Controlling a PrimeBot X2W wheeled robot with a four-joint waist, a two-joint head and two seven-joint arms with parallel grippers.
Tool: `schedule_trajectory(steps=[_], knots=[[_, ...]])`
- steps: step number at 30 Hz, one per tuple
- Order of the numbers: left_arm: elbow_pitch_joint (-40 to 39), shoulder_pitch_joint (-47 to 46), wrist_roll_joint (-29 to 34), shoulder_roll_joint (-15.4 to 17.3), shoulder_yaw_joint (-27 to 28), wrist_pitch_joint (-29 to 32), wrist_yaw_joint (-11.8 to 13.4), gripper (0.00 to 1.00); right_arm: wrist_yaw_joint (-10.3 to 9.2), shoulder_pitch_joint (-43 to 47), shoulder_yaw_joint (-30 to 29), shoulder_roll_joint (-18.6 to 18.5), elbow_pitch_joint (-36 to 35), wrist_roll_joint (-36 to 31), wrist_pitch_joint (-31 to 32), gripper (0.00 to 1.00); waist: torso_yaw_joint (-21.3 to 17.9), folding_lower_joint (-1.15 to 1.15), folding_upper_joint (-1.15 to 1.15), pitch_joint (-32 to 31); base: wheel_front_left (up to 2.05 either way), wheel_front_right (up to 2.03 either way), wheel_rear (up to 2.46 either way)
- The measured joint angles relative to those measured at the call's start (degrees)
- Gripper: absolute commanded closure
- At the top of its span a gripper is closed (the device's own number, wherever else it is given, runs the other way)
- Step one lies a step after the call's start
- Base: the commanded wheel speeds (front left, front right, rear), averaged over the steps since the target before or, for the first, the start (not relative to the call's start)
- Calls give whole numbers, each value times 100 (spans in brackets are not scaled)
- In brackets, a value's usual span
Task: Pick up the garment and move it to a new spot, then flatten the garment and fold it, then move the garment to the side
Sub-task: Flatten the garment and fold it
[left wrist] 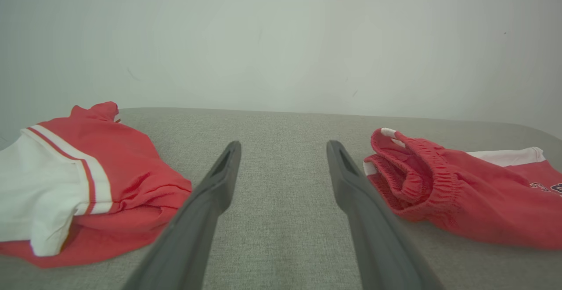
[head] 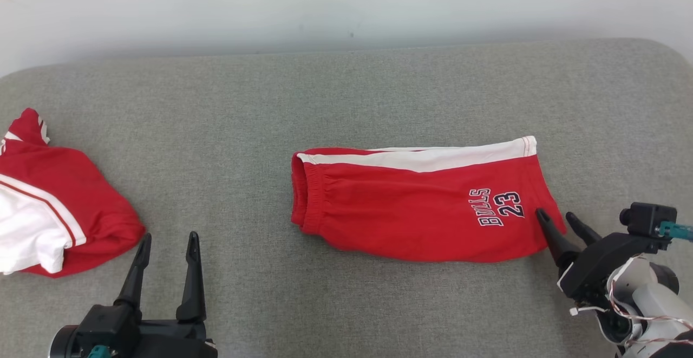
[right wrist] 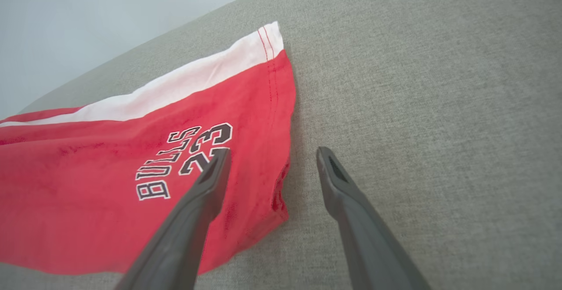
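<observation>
Shorts (head: 422, 212) folded flat, R tool (head: 554, 214) spread.

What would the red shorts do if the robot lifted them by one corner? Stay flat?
Probably not: the red shorts look like soft cloth, bunched at the elastic waistband, so they'd likely droop. They lie thin and flat, so probably light. On the woven grey cushion, a push would likely wrinkle them.
</observation>
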Motion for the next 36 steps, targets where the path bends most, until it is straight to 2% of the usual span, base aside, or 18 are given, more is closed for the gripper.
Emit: schedule_trajectory(steps=[8,18,19,20,26,33,36], knots=[[11,-18,-1,-42,-96,0,0,0,0,-400,-277,133,644,-322,204,0,120,1,1,30,0,0,0],[81,-69,4,-38,-180,0,0,0,0,-932,-56,321,1366,-702,812,0,268,0,0,93,0,0,0],[90,-69,4,-38,-185,0,0,0,0,-956,-26,346,1383,-701,884,55,278,1,0,93,0,0,0],[100,-70,4,-40,-188,0,0,0,0,-970,-15,360,1380,-688,905,100,286,1,1,91,0,0,0],[147,-68,-2,-38,-152,0,0,0,0,-975,31,322,1379,-601,871,100,279,1,1,41,0,0,0],[134,-26,11,-26,-127,0,0,0,2,-991,-85,-222,1678,-731,576,100,196,1,1,-91,0,0,0],[132,17,27,-26,-102,0,0,0,1,-996,-162,-277,1746,-653,516,100,152,1,1,-149,0,0,0]])
